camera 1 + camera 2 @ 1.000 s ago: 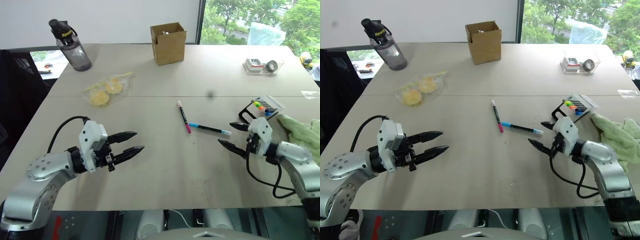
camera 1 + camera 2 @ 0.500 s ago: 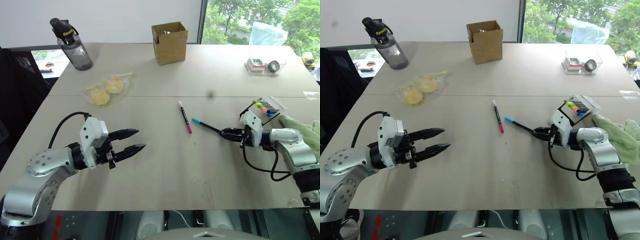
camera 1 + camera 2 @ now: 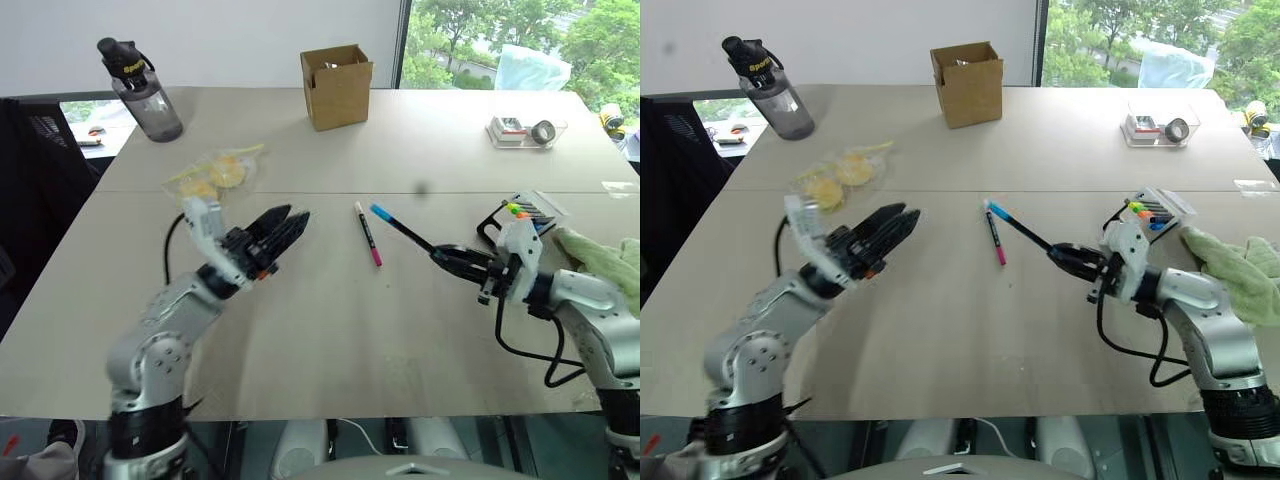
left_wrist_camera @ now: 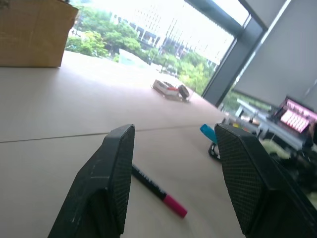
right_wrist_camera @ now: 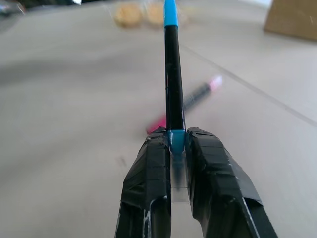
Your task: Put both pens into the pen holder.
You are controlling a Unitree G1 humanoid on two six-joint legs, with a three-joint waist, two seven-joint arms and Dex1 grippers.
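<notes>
My right gripper [image 3: 447,258] is shut on one light-blue end of the blue-ended pen [image 3: 402,230], held off the table and slanting up toward the left. In the right wrist view the pen [image 5: 171,74] sticks straight out from between the fingers [image 5: 148,163]. The magenta-ended pen [image 3: 367,233] lies on the table just beyond its far tip. My left gripper [image 3: 290,222] hovers open to the left of that pen [image 4: 158,191], pointing at it. The pen holder [image 3: 528,212], a black case with coloured markers inside, sits behind my right wrist.
A brown cardboard box [image 3: 337,85] stands at the back centre and a dark water bottle [image 3: 140,90] at the back left. A clear bag of yellow items [image 3: 215,175] lies behind my left gripper. A clear tray [image 3: 528,130] is far right, and a green cloth [image 3: 605,262] at the right edge.
My right gripper shut on the blue-ended pen and lifted it off the table. My left arm swung forward and rightward and rolled, bringing its gripper near the magenta-ended pen.
</notes>
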